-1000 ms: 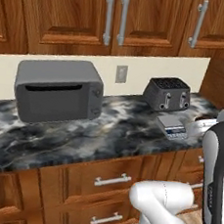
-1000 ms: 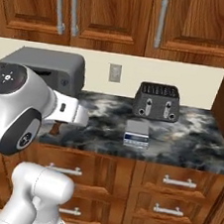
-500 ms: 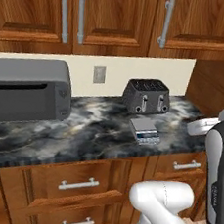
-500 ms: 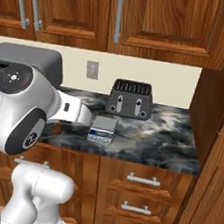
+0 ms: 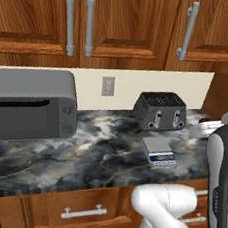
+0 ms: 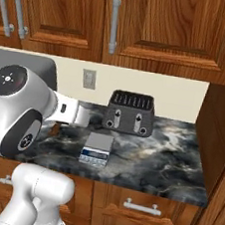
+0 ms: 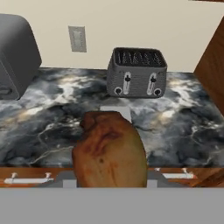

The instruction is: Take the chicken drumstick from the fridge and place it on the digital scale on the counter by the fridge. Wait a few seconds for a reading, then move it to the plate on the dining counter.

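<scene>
Drumstick held in the pincer, facing the scale on the surface

Nearest the hand camera, the pincer [image 7: 109, 183] is spread wide around the chicken drumstick [image 7: 109, 151], carried above the front edge of the marbled surface [image 7: 183, 127], probably so it can be set down. Just beyond it the scale [image 6: 96, 149] lies flat and bare with its display toward the front. Behind stands the toaster [image 6: 130, 112] by the wall, with the outlet [image 5: 107, 85] and wood cabinets [image 5: 126, 22] farthest.

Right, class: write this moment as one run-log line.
phase: carrying to scale | gripper: wide around chicken drumstick | digital scale: bare, on counter before toaster | plate step: not yet done
</scene>
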Available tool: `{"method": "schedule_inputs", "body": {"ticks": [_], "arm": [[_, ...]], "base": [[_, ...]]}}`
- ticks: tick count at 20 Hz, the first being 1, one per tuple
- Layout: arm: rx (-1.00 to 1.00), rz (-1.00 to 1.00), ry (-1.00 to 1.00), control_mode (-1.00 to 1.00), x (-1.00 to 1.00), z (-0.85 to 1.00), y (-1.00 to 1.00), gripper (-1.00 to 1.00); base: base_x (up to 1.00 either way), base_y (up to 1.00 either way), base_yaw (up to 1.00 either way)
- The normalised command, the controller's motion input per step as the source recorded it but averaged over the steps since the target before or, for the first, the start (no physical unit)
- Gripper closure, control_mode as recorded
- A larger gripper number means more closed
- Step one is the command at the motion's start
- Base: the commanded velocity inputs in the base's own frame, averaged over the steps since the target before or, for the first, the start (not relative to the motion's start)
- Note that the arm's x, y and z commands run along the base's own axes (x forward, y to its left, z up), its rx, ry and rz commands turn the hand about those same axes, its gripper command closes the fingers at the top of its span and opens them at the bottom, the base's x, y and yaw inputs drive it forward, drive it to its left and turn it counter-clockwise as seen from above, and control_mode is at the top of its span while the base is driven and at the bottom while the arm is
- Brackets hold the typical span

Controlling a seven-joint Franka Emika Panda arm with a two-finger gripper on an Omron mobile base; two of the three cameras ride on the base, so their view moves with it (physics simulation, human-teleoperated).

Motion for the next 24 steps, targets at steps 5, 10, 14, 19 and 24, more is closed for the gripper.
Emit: {"method": "schedule_inputs", "body": {"ticks": [5,10,14,19,24], "arm": [[0.00,0.00,0.00,1.00,0.00,0.00,0.00,1.00],[0.00,0.00,0.00,1.00,0.00,0.00,0.00,1.00],[0.00,0.00,0.00,1.00,0.00,0.00,0.00,1.00],[0.00,0.00,0.00,1.00,0.00,0.00,0.00,1.00],[0.00,0.00,0.03,-1.00,0.05,0.00,0.00,1.00]], "base": [[0.44,-0.67,0.21],[0.20,-0.38,0.19],[0.03,-0.06,0.04],[0.00,0.00,0.00],[0.00,0.00,0.00]]}}
